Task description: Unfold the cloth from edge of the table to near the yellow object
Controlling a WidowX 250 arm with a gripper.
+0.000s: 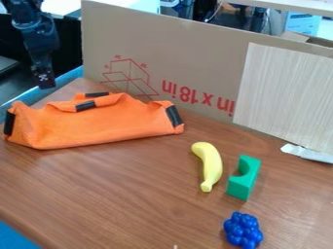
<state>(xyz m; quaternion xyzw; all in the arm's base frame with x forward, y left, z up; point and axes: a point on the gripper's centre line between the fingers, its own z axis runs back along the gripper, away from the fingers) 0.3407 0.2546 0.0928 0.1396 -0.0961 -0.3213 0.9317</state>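
The robot arm [40, 41] is black and enters the camera view at the upper left, crossing the top edge close to the left corner. From this entry point the visible links run steeply downward with a slight lean toward the right side of the view. The upper section [23, 10] is broad, with rounded housings; below it the assembly narrows toward the wrist section [40, 57]. The end effector [45, 81] forms the lowest part of the visible assembly, is dark in finish and carries small pale marks on its face. Orientation: pointing downward, near vertical, with its tip slightly right of the upper section
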